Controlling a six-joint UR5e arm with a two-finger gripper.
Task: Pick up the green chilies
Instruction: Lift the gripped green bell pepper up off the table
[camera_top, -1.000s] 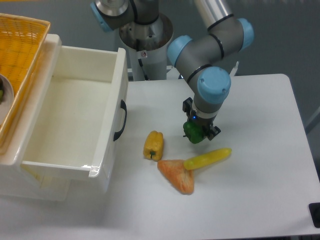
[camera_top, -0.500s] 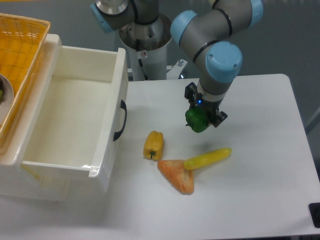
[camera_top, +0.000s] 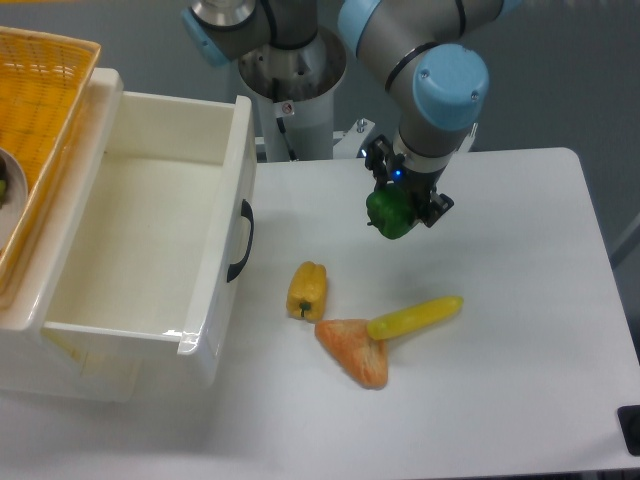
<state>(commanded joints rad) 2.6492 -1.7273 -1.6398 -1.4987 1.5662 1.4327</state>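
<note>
The green chilies (camera_top: 390, 215), a stubby glossy dark-green piece, sit just right of centre in the upper half of the frame, clamped between the jaws of the gripper (camera_top: 404, 209). The piece hangs directly beneath the gripper, so there is no gap left to close; the gripper is shut on it, one dark finger showing on each side. It looks rounded rather than long, so no clear long axis can be read. Judging by its place against the worktop (camera_top: 520, 330) and the wrist's height, it appears to be lifted clear of the surface, though no shadow settles that for certain.

The arm (camera_top: 440, 90) comes down from the top of the frame, its blue-capped wrist joint just above the gripper, the tool pointing roughly straight down.

Lower in the frame, well apart from the held piece, lie a yellow bell pepper (camera_top: 307, 290), a long yellow-green chili-shaped piece (camera_top: 415, 316) and an orange wedge (camera_top: 353, 350) touching it. An open white drawer (camera_top: 150, 240) fills the left side, with a yellow basket (camera_top: 40, 110) at the upper left.

The pick looks essentially done; what remains is keeping the hold firm.
</note>
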